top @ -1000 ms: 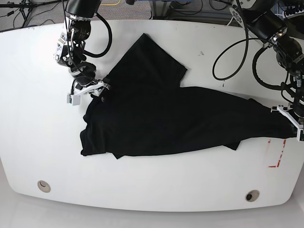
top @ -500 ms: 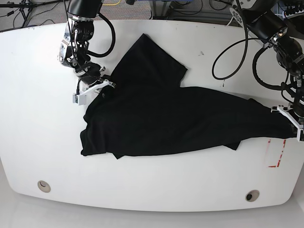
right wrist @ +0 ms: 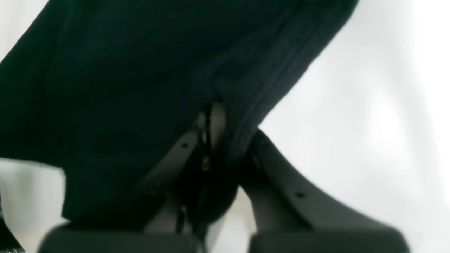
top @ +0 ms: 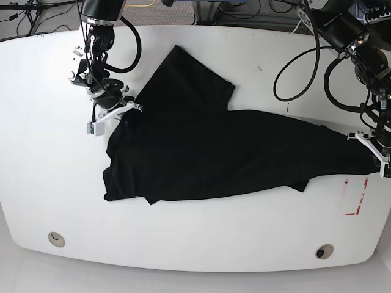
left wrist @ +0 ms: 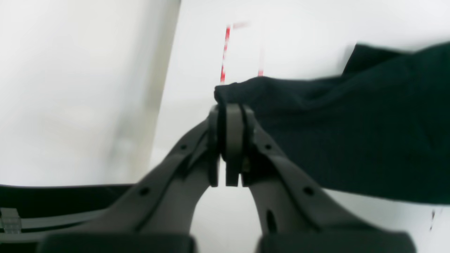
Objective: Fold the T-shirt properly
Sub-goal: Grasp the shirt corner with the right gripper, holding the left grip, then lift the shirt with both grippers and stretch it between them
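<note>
The black T-shirt (top: 214,152) lies crumpled and stretched across the white table (top: 183,238), with one sleeve pointing to the back. My left gripper (top: 374,160) is at the table's right side, shut on the T-shirt's right-hand end (left wrist: 246,91); its fingers (left wrist: 232,133) pinch the cloth edge. My right gripper (top: 116,116) is at the T-shirt's upper left edge, shut on a fold of the fabric (right wrist: 239,105) that drapes over its fingers (right wrist: 214,130). The printed graphic is not visible.
Red tape marks (top: 355,198) lie on the table just below the left gripper. Two round holes (top: 56,238) (top: 324,251) sit near the table's front edge. Cables (top: 299,67) hang from the arm at the back right.
My right gripper has closed on the T-shirt's upper left edge and shifted slightly left. The sleeve at the back moved a little left. My left gripper drifted slightly left, still holding.
</note>
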{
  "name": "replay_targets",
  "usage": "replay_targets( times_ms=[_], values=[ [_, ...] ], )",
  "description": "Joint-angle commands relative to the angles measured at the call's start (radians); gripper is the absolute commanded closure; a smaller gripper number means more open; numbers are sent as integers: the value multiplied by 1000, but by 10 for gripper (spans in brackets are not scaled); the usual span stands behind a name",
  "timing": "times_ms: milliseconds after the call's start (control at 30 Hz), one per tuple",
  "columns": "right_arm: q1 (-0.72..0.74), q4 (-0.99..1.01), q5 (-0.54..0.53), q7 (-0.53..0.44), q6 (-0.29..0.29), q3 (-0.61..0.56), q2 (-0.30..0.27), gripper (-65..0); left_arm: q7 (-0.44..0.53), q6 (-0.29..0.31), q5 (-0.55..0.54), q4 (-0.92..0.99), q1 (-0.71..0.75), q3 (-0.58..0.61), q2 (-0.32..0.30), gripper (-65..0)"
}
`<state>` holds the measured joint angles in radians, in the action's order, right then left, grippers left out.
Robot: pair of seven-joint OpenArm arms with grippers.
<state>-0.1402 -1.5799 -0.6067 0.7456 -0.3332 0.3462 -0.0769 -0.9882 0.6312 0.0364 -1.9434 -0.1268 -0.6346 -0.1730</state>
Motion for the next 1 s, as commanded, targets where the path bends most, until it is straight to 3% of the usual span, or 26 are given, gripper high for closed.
replay_targets(
  times_ms=[0,167,367,567,967],
  values=[
    [-20,-81,-15,-16,-7,4,-14,0,18,22,-5,-18,3,0,-7,0],
    [-66,-155,-9,-16,-7,6,-33,0,22,51,-3,-18,49,3,51,0],
    [-68,-185,-15,-16,-7,6,-68,0,24,45,-3,-17,77,91,74,0],
    [-17,-184,-15,-16,-7,26,-126,0,79,36,3,-18,63,158,163,0],
    [127,-181,-9,-16,-7,23,-269,0,87,-115,1,-20,-161,278,192,0]
  ],
)
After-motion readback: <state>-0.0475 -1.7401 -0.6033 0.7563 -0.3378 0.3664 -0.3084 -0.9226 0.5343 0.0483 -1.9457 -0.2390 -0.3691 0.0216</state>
